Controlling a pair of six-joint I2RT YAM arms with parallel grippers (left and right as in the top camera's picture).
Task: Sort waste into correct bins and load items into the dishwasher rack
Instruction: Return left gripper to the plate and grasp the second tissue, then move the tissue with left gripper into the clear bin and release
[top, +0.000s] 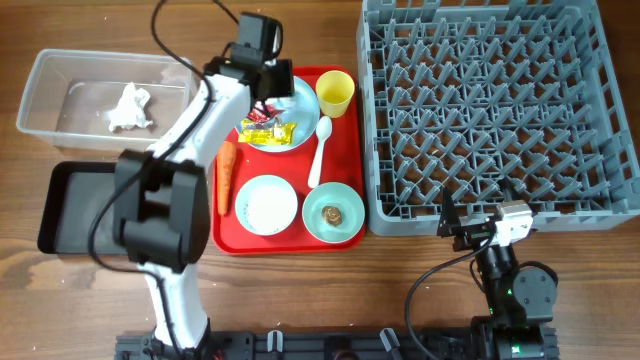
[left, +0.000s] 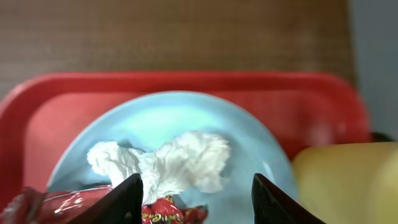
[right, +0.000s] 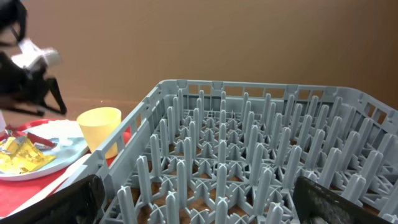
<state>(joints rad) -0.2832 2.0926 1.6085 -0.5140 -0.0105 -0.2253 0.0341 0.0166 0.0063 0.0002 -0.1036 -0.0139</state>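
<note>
Black fingertips (left: 127, 202) of the left hand (left: 196, 200) fill the bottom edge of the left wrist view, standing apart and pinching nothing. Just beyond them the crumpled white tissue (left: 171, 163) lies on the pale-blue plate (left: 249, 134). Its long axis runs across the frame from one tip toward the other. It sits more toward the left tip and overlaps it from this angle; whether they touch I cannot tell. A red wrapper (left: 68, 200) lies at the frame's lower left, beside the tissue, so a closing pinch would likely need to keep clear of it. Seen from overhead, this hand hides most of the tissue. That view alone shows the clear tub (top: 45, 85) at the upper left, holding a second tissue (top: 130, 107), and the yellow wrapper (top: 268, 133) on the plate. The right hand (top: 455, 226), spread wide, hangs at the lower right beside the dishwasher rack (top: 490, 100), well apart from the plate, so the left arm is plainly the nearer.
</note>
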